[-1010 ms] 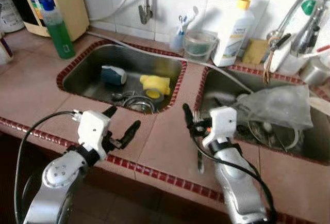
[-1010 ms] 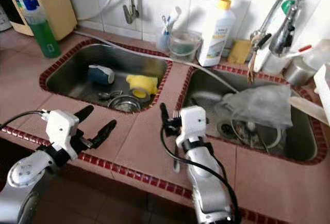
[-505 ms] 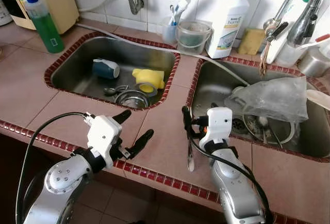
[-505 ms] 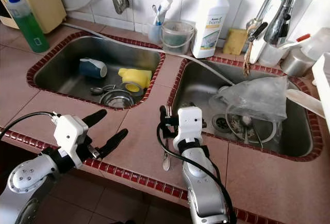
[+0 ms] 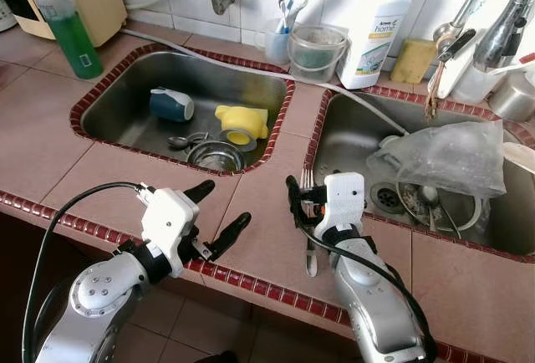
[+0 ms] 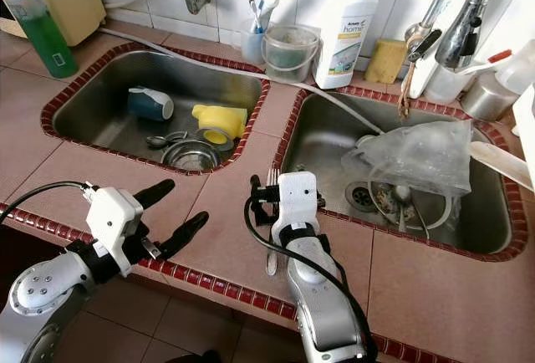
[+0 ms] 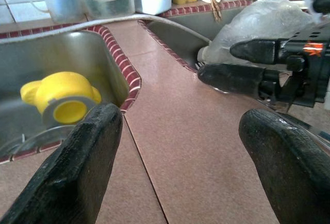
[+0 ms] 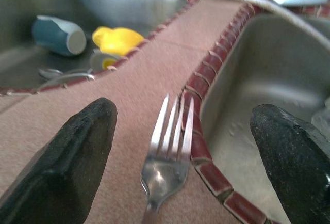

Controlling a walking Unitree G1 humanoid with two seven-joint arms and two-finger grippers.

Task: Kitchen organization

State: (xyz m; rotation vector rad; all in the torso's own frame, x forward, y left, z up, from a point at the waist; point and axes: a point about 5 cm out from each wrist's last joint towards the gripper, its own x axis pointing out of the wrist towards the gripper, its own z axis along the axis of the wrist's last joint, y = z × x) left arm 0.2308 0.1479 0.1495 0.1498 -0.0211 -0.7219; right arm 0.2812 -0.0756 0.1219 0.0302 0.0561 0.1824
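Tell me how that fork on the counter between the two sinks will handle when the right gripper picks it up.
The fork looks like shiny metal, so probably stiff but slippery between the right gripper's open black fingers. It lies flat on the tiled counter, likely hard to get under. Its tines sit beside the right sink's rim; a nudge might tip it in.

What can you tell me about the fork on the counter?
The fork is shiny silver metal with four tines. It lies flat on the pinkish tiled strip of counter between the two sinks, tines pointing toward the wall, close to the red-brick rim of the right sink. The right gripper hovers open just over it, one finger on each side, not gripping it.
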